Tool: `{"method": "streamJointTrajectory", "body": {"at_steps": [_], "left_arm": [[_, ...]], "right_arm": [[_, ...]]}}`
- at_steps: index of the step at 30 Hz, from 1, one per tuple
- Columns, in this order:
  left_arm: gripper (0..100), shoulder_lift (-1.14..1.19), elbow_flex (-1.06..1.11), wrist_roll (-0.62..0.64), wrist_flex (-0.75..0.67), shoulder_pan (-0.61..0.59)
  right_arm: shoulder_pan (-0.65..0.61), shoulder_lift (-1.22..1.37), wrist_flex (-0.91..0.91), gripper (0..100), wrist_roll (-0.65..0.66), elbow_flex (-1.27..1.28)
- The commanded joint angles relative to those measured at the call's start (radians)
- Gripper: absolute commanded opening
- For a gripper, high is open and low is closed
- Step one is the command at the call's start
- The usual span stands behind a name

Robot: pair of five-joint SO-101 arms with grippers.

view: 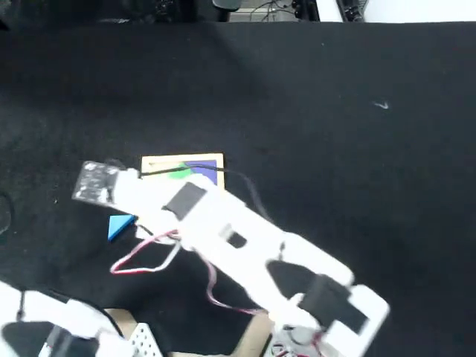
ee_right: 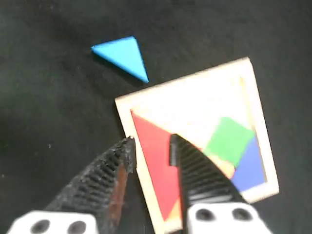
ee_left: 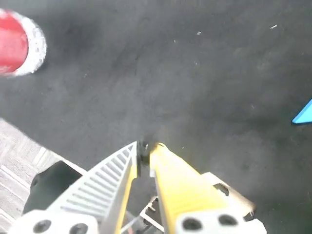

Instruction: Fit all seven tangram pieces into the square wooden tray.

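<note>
The square wooden tray (ee_right: 183, 83) sits left of centre on the black tabletop (view: 335, 149). In it lie a red triangle (ee_right: 156, 161), a green square (ee_right: 229, 140) and a dark blue piece (ee_right: 248, 168). A light blue triangle (ee_right: 122, 56) lies just outside, to the tray's near left. The right claw (ee_right: 151, 141) hovers over the tray's rim, narrowly parted, holding nothing. The left claw (ee_left: 145, 148) is pinched together, empty, above the tabletop.

black cloth (ee_right: 48, 107), pale wood tray (ee_right: 190, 105), a red triangle (ee_right: 156, 158), green square (ee_right: 229, 140), dark blue piece (ee_right: 251, 168), a light blue triangle (ee_right: 122, 54); right gripper (ee_right: 151, 146) ribbed black, left gripper (ee_left: 145, 148) yellow and white.
</note>
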Motion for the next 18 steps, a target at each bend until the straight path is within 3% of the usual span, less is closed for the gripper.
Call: {"method": "streamJointTrajectory", "body": {"at_steps": [1,8,12,18], "left_arm": [[6,-0.127,0.166,-0.009,-0.118,-0.076],[7,-0.308,0.625,-0.032,-0.347,-0.214],[7,-0.359,0.731,-0.034,-0.356,-0.229],[7,-0.361,0.806,-0.005,-0.445,-0.225]], "right_arm": [[-0.020,0.142,0.011,19.8,0.000,-0.196],[-0.075,0.337,0.057,25.9,0.051,-0.410],[-0.109,0.383,0.100,25.8,0.129,-0.449],[-0.120,0.470,0.078,25.8,0.137,-0.478]]}}
